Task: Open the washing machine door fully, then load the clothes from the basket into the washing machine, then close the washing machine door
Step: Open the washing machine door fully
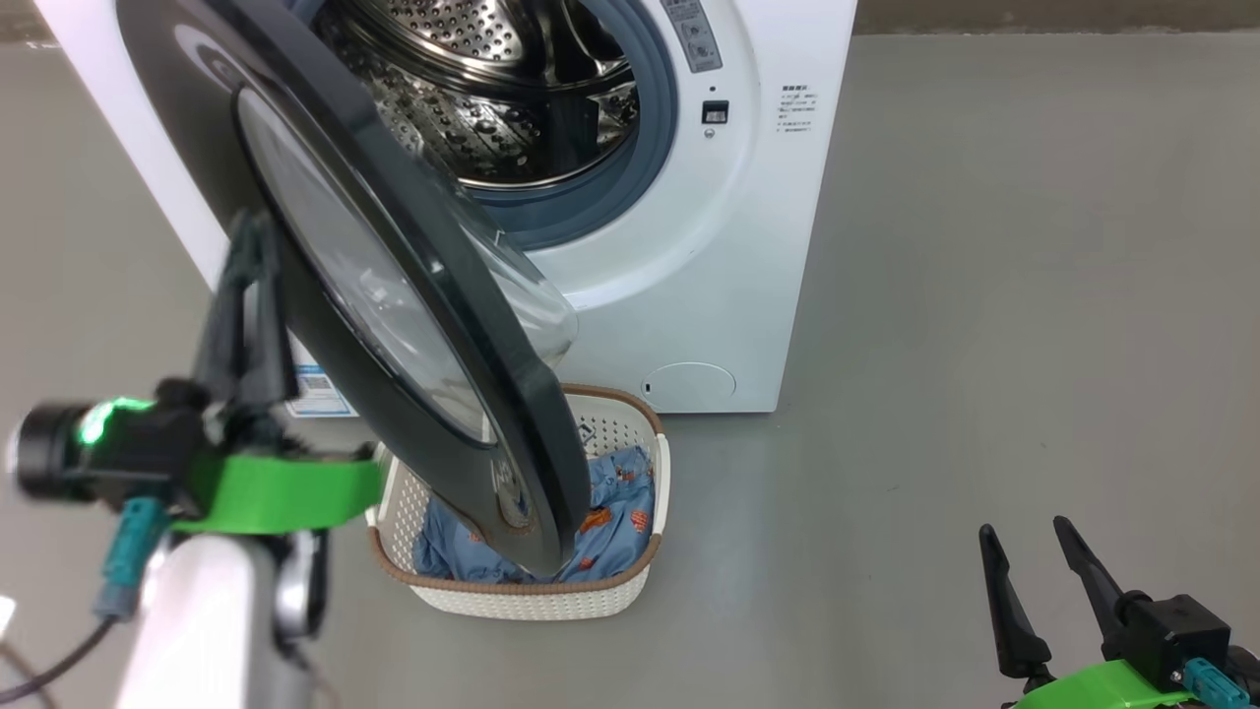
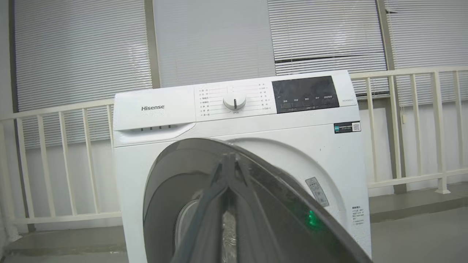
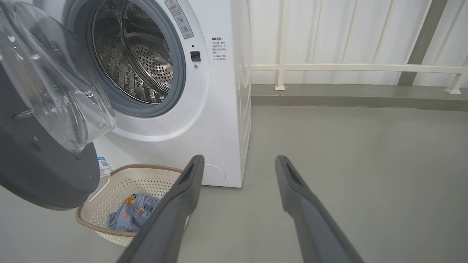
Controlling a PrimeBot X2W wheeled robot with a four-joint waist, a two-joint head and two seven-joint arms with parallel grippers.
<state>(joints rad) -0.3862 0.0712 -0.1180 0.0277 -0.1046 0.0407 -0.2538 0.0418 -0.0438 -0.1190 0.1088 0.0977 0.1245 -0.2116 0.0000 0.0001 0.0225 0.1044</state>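
Much of basket (image 1: 536,599) and clothes (image 1: 620,522) hidden behind washing machine door (image 1: 394,295), left gripper (image 1: 251,236) blurred just left of the door, washing machine (image 1: 728,246) top cut off above it, warning print (image 1: 795,106) unreadably small.

The left gripper (image 1: 250,236) (image 2: 230,162) is raised at the left, its two fingers pressed together and pointing up. The right gripper (image 1: 1026,532) (image 3: 239,162) sits low at the right, fingers spread wide apart, holding nothing.

The left fingers (image 1: 239,300) and right fingers (image 1: 1004,611) are long, tapered, matte dark, each pair on a bright green bracket (image 1: 276,487) (a teal plug (image 1: 133,551) beside it, the left one trailing a dark cable (image 1: 54,665)); the left forearm (image 1: 197,630) is glossy white, its black wrist block (image 1: 148,448) showing a green light (image 1: 103,418)
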